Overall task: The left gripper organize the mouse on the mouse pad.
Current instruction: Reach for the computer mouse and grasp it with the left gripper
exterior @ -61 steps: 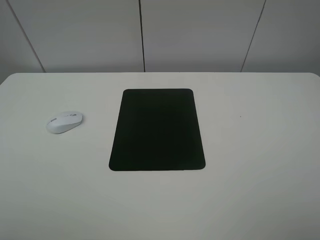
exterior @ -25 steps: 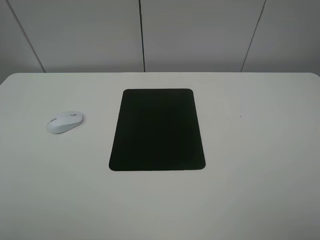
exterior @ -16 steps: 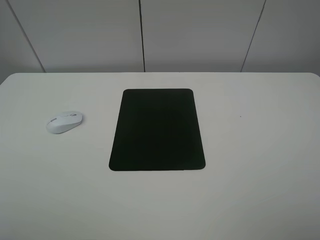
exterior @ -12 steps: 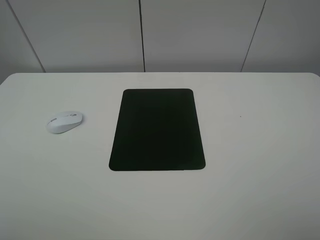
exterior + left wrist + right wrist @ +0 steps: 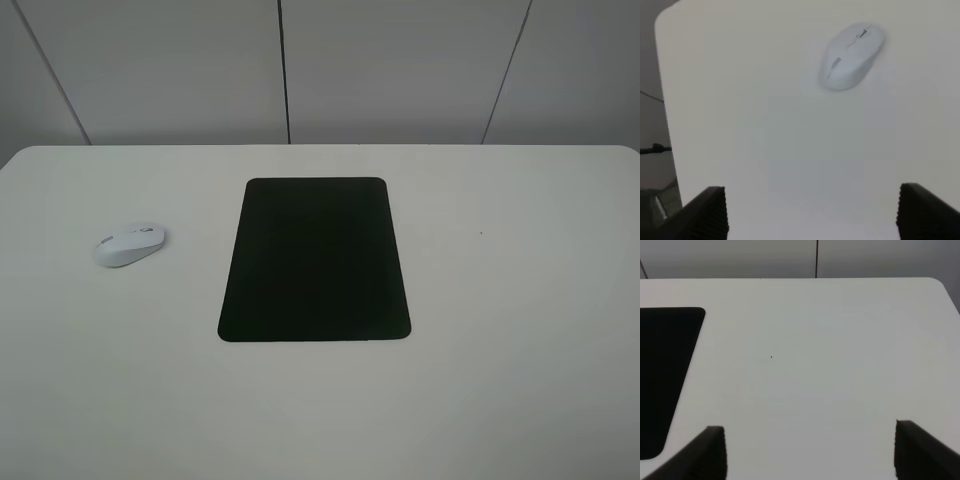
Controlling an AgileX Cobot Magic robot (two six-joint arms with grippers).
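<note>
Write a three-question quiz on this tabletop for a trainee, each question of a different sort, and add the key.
1. True or false: the small white oval mouse lies on the flat black rectangular mouse pad.
2. In the exterior high view, the mouse sits: A) left of the pad, apart from it; B) right of it; C) touching its far edge.
3. Fill in: the left gripper has its jaws ____, with nothing between them.

Key: 1 false; 2 A; 3 open.

One mouse [image 5: 130,244], one mouse pad [image 5: 315,260] — one left claw [image 5: 812,215], one right claw [image 5: 810,452]
</note>
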